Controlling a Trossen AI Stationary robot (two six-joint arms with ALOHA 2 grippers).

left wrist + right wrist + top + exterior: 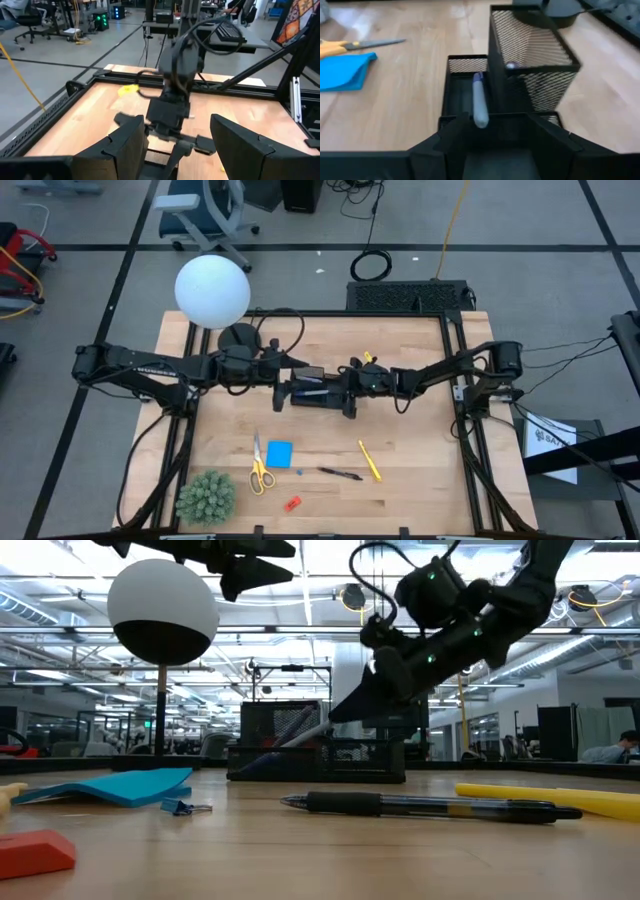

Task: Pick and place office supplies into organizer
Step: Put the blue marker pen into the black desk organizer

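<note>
right gripper [492, 132], fingers spread and empty, hovers just over the black wire-mesh desk organizer [520, 75] mid-table, where a bluish-purple pen [479, 100] leans in the lower tray; left gripper [175, 145], open, faces it.

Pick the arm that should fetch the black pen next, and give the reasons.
Right, probably. The black pen lies on the right arm's half of the table, beside the yellow pen. Both tools hang over the organizer, but the right tool has open fingers and starts nearer.
</note>
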